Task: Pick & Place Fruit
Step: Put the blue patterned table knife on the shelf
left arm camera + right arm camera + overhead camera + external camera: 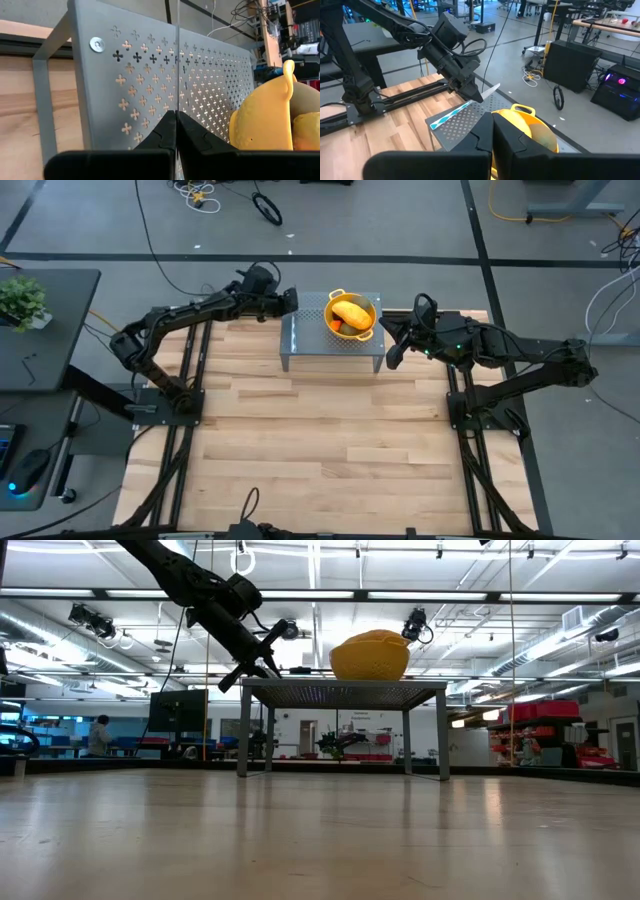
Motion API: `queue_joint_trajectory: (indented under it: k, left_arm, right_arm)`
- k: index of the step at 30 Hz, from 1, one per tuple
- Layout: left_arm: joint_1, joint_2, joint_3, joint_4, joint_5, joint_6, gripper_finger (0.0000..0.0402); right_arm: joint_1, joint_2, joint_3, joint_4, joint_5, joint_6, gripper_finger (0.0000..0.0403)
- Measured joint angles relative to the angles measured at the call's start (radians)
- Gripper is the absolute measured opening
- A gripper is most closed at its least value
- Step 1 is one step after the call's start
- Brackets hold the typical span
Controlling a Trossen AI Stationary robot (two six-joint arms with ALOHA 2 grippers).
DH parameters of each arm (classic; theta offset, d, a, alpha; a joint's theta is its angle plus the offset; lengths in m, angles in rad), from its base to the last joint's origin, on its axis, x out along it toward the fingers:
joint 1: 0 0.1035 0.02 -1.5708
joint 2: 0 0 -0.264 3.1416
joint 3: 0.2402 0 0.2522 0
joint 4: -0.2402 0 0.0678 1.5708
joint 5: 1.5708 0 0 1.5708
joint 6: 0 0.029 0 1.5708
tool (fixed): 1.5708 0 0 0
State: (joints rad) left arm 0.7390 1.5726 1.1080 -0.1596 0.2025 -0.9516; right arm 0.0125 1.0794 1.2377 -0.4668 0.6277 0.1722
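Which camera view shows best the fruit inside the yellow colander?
The high view: it looks straight down into the colander, showing the yellow-orange oblong fruit and smaller pieces beside it. The low view shows only the colander's outside, the left wrist view shows a yellow edge of fruit behind the rim, and the right wrist view shows only part of the fruit.

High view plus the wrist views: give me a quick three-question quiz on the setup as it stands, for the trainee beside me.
1. True or false: the yellow colander stands directly on the wooden tabletop.
2. What is the left tool shut on? A) the knife B) a green oval C) nothing
3. Fill in: the yellow-orange oblong fruit lies in the ____.

Key:
1. False. It stands on the grey perforated stand.
2. A
3. colander
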Motion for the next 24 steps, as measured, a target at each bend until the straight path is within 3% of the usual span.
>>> queue_joint_trajectory:
  k: [13, 18, 24]
  left_arm:
    - [-0.011, 0.000, 0.000, 0.000, -0.033, -0.013, 0.0008]
    - [-0.011, 0.000, 0.000, -0.007, -0.002, 0.006, 0.0022]
    - [-0.012, 0.000, 0.000, -0.008, -0.002, 0.011, 0.0007]
  right_arm:
    - [0.000, 0.000, 0.000, 0.000, 0.000, 0.000, 0.0005]
    - [0.000, 0.000, 0.000, 0.000, 0.000, 0.000, 0.0005]
    - [0.000, 0.000, 0.000, 0.000, 0.000, -0.005, 0.0005]
